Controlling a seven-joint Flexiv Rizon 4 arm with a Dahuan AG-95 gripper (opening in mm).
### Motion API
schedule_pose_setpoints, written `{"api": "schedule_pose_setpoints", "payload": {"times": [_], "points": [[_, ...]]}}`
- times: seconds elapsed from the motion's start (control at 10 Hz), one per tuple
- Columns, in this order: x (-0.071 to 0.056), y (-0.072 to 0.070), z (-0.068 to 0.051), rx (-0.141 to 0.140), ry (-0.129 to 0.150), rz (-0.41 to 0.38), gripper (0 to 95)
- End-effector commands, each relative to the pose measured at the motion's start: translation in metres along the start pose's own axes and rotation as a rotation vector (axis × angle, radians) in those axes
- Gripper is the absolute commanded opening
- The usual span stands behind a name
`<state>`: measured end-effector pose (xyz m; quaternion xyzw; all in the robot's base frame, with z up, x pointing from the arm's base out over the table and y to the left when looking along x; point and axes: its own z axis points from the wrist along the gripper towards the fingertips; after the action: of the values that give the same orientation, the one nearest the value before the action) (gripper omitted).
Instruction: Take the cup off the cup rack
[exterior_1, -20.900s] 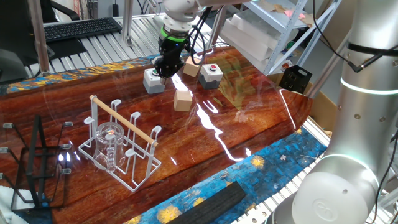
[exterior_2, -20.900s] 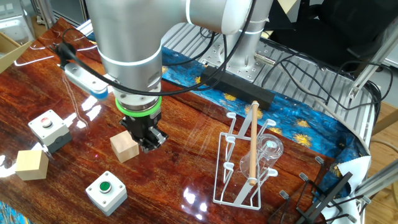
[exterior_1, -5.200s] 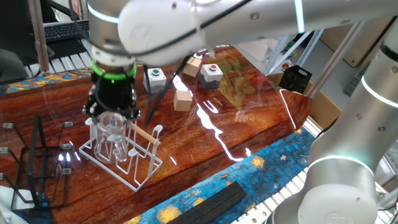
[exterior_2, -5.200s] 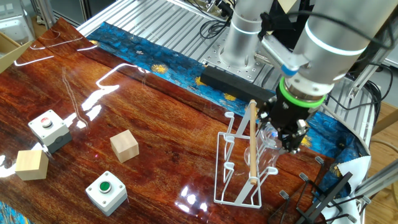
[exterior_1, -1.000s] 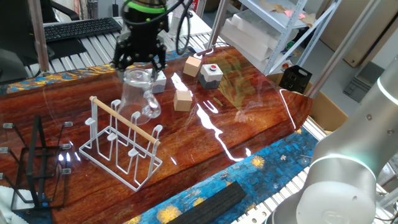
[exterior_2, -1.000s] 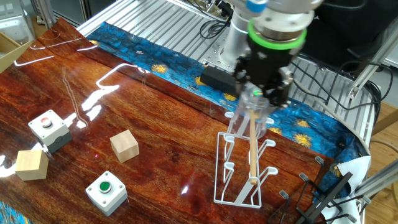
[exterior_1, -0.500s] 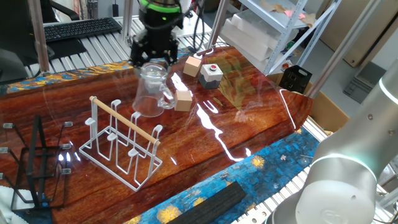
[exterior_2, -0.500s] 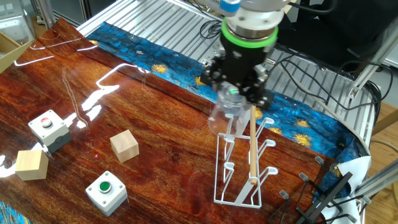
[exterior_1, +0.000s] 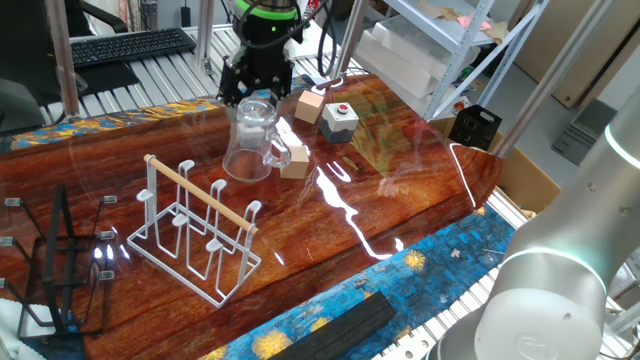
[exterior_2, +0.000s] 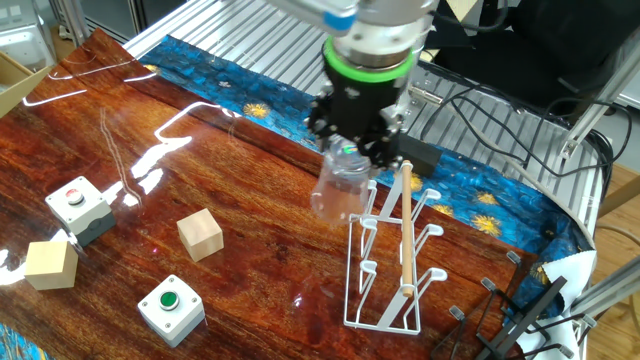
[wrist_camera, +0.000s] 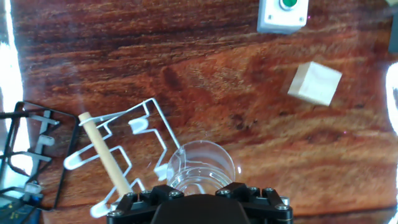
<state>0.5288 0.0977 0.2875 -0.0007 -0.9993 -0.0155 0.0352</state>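
Above the counter (exterior_1: 400, 200), right of the cup rack (exterior_1: 195, 232), the cup (exterior_1: 250, 140) hangs mouth-down, long axis upright, directly beneath the end effector (exterior_1: 256, 92) clamped on its base

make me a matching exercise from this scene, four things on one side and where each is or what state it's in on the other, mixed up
Things:
1. cup
2. cup rack
3. green-button box
4. tool

States:
A. standing on the table with bare pegs
B. shut on the glass, above the table
C. hanging mouth down in the air
D. resting on the table near a wooden block

Pairs: 1-C, 2-A, 3-D, 4-B
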Motion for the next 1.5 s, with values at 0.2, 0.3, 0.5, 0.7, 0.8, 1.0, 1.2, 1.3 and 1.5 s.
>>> {"api": "schedule_pose_setpoints", "payload": {"times": [0.2,0.3,0.5,0.7,0.8,1.0,1.2,1.3,1.5], "points": [[-0.013,-0.015,0.007,-0.001,-0.007,-0.036,0.0],[-0.013,-0.015,0.008,0.0,-0.007,-0.038,0.0],[-0.023,-0.027,0.023,-0.004,-0.01,-0.055,0.0],[-0.028,-0.033,0.033,-0.003,-0.009,-0.067,0.0],[-0.031,-0.035,0.039,-0.005,-0.01,-0.068,0.0],[-0.039,-0.034,0.05,-0.005,-0.005,-0.065,0.0],[-0.048,-0.032,0.063,0.001,0.0,-0.064,0.0],[-0.051,-0.032,0.069,0.0,-0.001,-0.065,0.0],[-0.058,-0.031,0.085,-0.004,-0.005,-0.061,0.0]]}}
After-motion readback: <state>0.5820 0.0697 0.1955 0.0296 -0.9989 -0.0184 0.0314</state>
